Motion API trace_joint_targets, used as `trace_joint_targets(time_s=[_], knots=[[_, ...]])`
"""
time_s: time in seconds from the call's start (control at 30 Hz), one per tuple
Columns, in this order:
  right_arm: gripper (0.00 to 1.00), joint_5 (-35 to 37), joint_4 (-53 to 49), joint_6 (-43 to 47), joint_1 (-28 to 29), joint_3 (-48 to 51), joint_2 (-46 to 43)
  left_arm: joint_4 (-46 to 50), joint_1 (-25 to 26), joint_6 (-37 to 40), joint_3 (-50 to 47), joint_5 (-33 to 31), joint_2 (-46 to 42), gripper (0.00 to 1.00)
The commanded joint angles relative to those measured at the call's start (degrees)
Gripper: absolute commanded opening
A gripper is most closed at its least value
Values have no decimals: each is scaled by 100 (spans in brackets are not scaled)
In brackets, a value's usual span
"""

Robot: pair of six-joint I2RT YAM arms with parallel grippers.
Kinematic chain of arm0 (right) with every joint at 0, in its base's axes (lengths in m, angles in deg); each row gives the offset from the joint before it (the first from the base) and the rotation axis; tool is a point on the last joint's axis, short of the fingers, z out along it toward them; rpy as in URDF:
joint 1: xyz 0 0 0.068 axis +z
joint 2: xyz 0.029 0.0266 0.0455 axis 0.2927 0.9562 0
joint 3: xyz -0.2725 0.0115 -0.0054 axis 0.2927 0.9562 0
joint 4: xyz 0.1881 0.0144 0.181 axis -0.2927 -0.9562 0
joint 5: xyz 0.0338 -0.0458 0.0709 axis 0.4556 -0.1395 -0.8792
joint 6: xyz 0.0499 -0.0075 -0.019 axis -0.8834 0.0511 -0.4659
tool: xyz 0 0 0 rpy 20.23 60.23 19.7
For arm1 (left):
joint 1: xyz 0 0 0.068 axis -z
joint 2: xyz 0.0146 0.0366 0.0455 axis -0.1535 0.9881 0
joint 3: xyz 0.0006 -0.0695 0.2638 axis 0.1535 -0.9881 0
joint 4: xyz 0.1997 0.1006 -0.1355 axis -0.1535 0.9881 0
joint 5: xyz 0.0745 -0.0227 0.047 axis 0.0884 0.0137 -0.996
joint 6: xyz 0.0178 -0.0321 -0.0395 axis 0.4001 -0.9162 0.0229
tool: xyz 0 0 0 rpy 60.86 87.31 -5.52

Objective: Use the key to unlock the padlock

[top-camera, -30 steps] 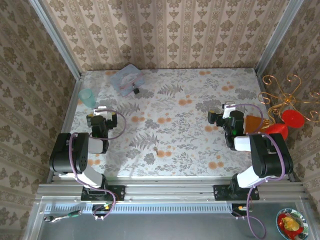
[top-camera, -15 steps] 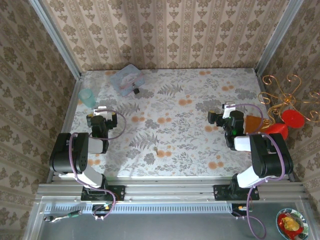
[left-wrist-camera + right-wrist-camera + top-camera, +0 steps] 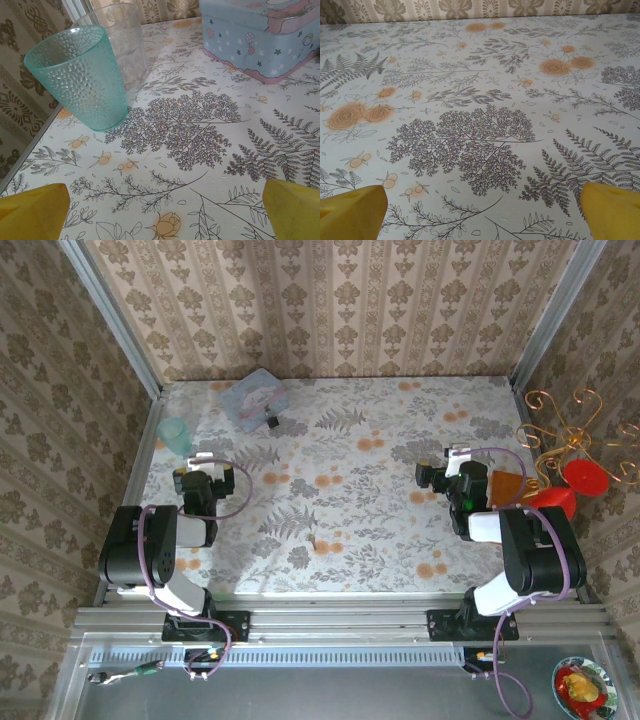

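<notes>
Nothing has moved vs a second ago: both arms sit parked and the jaws are as wide as before, so the task hasn't begun.

Left gripper (image 3: 162, 215): yellow pads (image 3: 32, 210) at the bottom corners, spread fully, nothing btw them but bare table (image 3: 190, 165). Right gripper (image 3: 482, 215) is the same: pads far apart, empty, only fern-and-flower print ahead.

Just beyond the left pads stands a teal cup (image 3: 80, 75) w/ a clear cup (image 3: 117, 40) right behind it (touching or not, can't tell). The box (image 3: 260, 35) lies further off to the right.

From the top view the padlock (image 3: 271, 422) lies just beside the box's near edge, far-left part of the table, well apart from both grippers. A speck mid-table, nearer the arms, may be the key (image 3: 316, 543), but it's too small to be sure. Both look untouched, so my guess is the first job is fetching them, one per arm.

Writing: none legible. The box carries stars and balloon-type prints, no brand or label I can read. Cups are plain.
</notes>
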Motion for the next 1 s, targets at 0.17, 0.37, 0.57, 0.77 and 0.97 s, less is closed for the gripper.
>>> trace_joint_targets(time_s=[0.17, 0.37, 0.57, 0.77, 0.97], knots=[[100, -6, 124, 35, 5, -40, 3, -98, 36, -43, 43, -67, -61, 100], [100, 130, 145, 71, 68, -8, -5, -318, 110, 175, -77, 247, -60, 100], [100, 58, 458, 394, 275, 226, -138, -911, 172, 392, -458, 656, -191, 100], [100, -18, 849, 479, 328, 541, -363, -24, 252, 357, -769, 807, -1759, 100], [100, 537, -1547, 727, 1048, -114, -1676, 2011, 852, 323, -221, 555, -3213, 100]])
